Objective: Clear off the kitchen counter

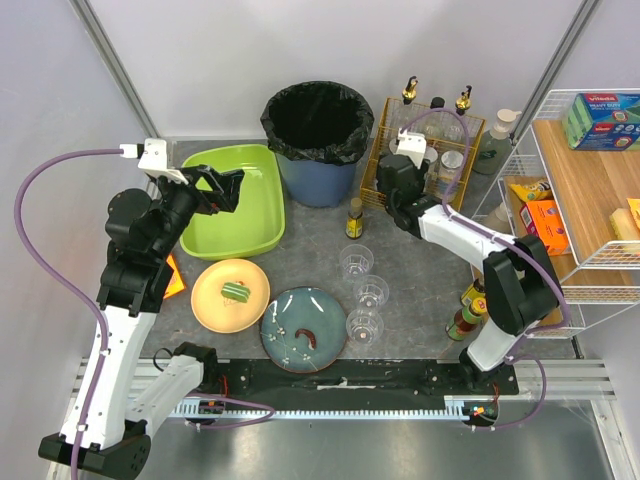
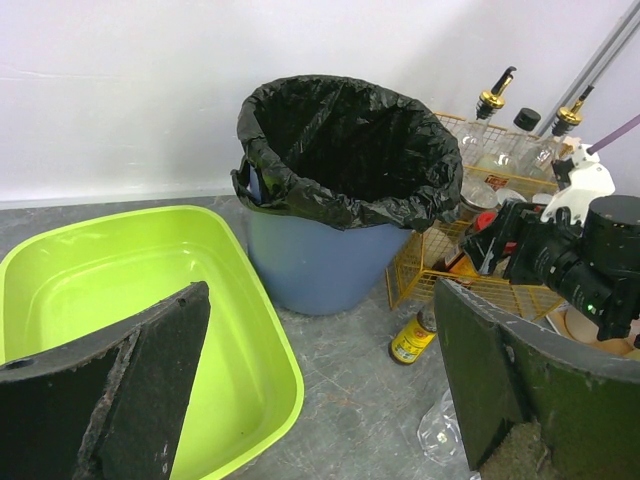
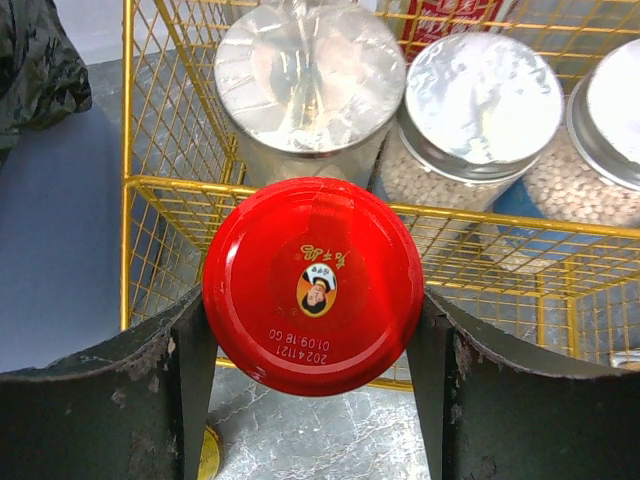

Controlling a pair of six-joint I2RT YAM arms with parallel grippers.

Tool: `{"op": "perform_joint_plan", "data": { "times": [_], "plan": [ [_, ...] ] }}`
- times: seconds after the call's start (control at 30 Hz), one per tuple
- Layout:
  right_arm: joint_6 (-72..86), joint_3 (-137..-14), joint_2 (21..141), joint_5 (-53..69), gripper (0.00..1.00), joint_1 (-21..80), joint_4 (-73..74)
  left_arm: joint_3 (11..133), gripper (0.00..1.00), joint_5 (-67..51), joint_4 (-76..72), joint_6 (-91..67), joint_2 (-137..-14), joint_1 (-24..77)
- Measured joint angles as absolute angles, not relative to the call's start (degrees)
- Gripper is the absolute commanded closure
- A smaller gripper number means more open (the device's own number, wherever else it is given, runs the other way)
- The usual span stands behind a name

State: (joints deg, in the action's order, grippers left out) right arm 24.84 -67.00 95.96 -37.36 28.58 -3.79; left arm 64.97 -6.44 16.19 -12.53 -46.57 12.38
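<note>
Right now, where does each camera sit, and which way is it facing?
Top external: above and behind the arm bases, looking down on the kitchen counter; both arms show.
Left wrist: on the left arm, facing the back wall across the green tub and bin; the open left hand frames the bottom.
Right wrist: on the right arm, looking down at a red-lidded jar gripped in the right hand, yellow basket beyond.
Shared: top external and left wrist both show tub, bin and basket.

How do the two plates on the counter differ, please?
The yellow plate is smaller; the teal plate is larger, with pale speckles. The yellow plate carries a green piece; the teal plate carries a reddish-brown piece. Both are round and lie flat on the kitchen counter.
</note>
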Motion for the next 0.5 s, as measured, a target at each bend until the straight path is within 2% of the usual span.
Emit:
{"op": "perform_joint_plan", "data": {
  "times": [0.5],
  "plan": [
    [22.46, -68.73, 100.57, -38.04, 0.78, 29.95, -6.09, 64.97, 0.02, -6.00, 16.21, -11.62, -46.35, 12.38]
  ]
}}
